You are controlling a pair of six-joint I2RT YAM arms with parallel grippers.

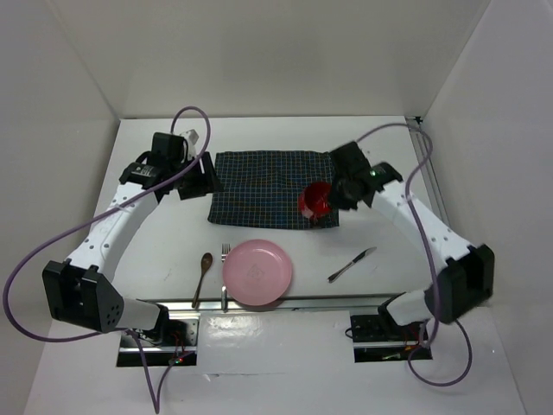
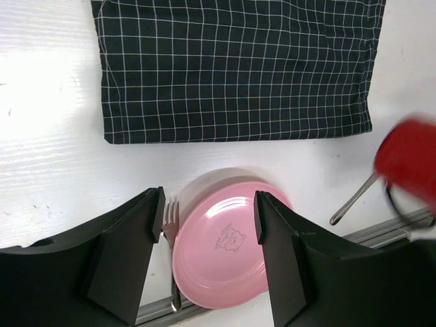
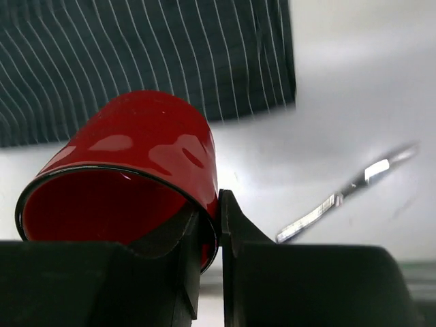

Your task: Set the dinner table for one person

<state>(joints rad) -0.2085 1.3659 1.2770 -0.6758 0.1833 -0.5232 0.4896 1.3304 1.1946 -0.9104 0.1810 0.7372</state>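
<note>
Cup [image 3: 136, 136], glossy red, rim pinched in the nearly closed right gripper [image 3: 218, 204], over the right near corner of the dark checked cloth placemat [image 1: 268, 186] on the matte-white dinner table [image 1: 389, 277]; likely light, stiff, slippery. Left gripper [image 2: 209, 204] gapes empty.
</note>
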